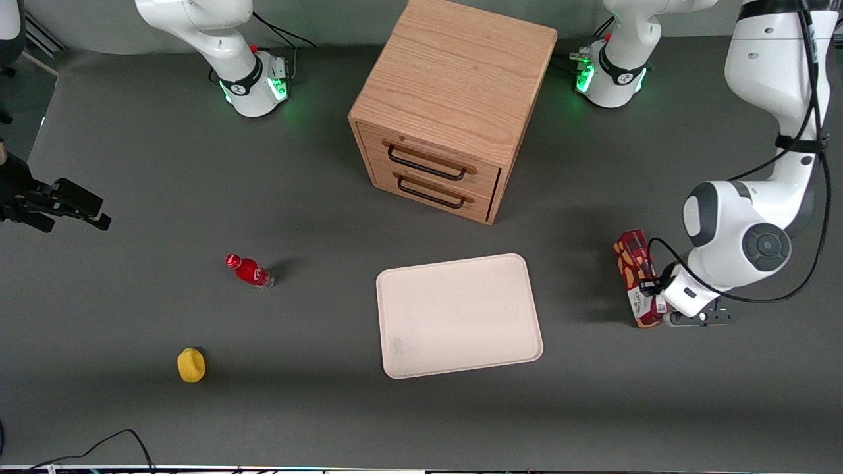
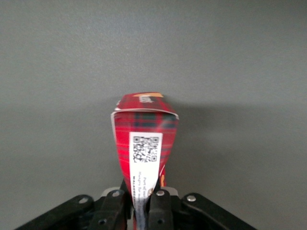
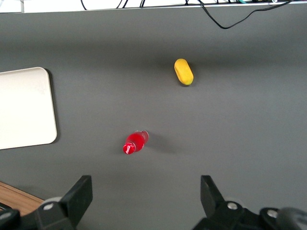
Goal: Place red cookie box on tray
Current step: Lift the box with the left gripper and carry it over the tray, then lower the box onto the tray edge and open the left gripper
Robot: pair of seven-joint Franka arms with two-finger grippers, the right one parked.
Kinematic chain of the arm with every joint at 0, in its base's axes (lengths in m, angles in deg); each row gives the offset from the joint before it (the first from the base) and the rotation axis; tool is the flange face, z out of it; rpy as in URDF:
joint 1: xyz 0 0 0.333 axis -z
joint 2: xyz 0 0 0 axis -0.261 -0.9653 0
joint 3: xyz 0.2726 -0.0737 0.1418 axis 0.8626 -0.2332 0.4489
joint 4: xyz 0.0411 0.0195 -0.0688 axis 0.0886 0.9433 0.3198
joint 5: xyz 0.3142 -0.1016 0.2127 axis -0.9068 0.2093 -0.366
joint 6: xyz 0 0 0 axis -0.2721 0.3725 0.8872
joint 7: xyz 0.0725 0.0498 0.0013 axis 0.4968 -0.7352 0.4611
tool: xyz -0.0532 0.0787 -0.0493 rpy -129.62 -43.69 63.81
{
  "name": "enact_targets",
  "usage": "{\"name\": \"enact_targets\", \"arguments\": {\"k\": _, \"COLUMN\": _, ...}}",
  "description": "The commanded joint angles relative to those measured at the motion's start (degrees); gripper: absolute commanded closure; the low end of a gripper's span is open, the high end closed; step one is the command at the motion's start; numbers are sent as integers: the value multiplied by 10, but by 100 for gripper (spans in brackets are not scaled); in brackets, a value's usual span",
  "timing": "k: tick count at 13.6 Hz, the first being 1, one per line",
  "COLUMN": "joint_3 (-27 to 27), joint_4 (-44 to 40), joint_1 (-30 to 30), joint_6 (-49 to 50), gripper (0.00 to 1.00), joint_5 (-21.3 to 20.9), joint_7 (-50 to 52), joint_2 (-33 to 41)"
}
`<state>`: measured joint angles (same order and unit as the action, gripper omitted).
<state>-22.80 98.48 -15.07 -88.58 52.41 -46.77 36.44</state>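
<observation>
Pincer (image 2: 144, 211): closed on one end of the red cookie box (image 2: 144, 143), black fingers (image 2: 160, 208) pressed against both sides of the carton; in the front view it (image 1: 662, 309) sat at the box's end nearer the camera, largely covered by the wrist housing

Left arm: reached down from above at the working arm's end of the tabletop (image 1: 132, 408), forearm descending, rounded white wrist joint bent just beside the box, black cable looped around it

Red cookie box (image 1: 635, 276): long narrow carton with tan cookie pictures, lengthwise toward the camera, on or just above the grey surface, which of the two could not be told; well apart from the tray

Tray (image 1: 459, 315): cream-white, rounded corners, low rim, nearer the front camera than the wooden drawer cabinet (image 1: 448, 105), nothing on it

Wrist view only: tartan end panel of the box with a white label and QR code, the carton's flap edge slightly bowed

Front and right wrist views only: small red bottle (image 1: 249, 270) and yellow object (image 1: 191, 365), both toward the parked arm's end of the tabletop, the yellow one nearer the front camera; one end of the tray (image 3: 24, 108) also showed in the right wrist view
</observation>
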Motion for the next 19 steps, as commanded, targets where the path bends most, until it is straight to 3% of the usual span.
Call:
{"name": "enact_targets", "arguments": {"k": 1, "joint_3": 3, "joint_4": -159, "joint_1": 45, "joint_6": 171, "gripper": 100, "joint_5": 6, "joint_7": 46, "joint_2": 2}}
{"name": "enact_targets", "arguments": {"k": 4, "joint_3": 3, "joint_4": -280, "joint_1": 128, "joint_6": 217, "gripper": 100, "joint_5": 19, "joint_7": 180, "joint_2": -60}}
{"name": "enact_targets", "arguments": {"k": 9, "joint_3": 6, "joint_4": -332, "joint_1": 244, "joint_6": 154, "gripper": 100, "joint_5": -4, "joint_7": 295, "joint_2": -151}}
{"name": "enact_targets", "arguments": {"k": 13, "joint_3": 7, "joint_4": -330, "joint_1": 266, "joint_6": 105, "gripper": 100, "joint_5": -52, "joint_7": 305, "joint_2": -204}}
{"name": "enact_targets", "arguments": {"k": 18, "joint_3": 9, "joint_4": -326, "joint_1": 262, "joint_6": 69, "gripper": 100, "joint_5": -54, "joint_7": 306, "joint_2": -221}}
{"name": "enact_targets", "arguments": {"k": 19, "joint_3": 9, "joint_4": -326, "joint_1": 260, "joint_6": 69, "gripper": 93, "joint_5": -55, "joint_7": 305, "joint_2": -222}}
